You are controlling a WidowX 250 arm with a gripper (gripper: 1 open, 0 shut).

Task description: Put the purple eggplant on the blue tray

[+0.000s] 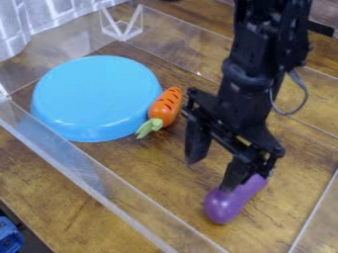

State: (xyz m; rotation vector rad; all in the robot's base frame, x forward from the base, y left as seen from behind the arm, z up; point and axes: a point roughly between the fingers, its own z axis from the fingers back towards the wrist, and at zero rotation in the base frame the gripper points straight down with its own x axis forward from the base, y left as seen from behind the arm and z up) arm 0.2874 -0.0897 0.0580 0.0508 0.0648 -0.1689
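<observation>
"How is the eggplant (235, 200) lying?"
"I am seeing it on the table (154, 180), lengthwise toward the gripper (216, 164), its upper end just beside the right finger."
"And the fingers?"
"They are standing apart, holding nothing."

The arm (262, 69) runs out of frame above the jaws; beneath them, the upper end of the eggplant (228, 205) is partly hidden.
</observation>
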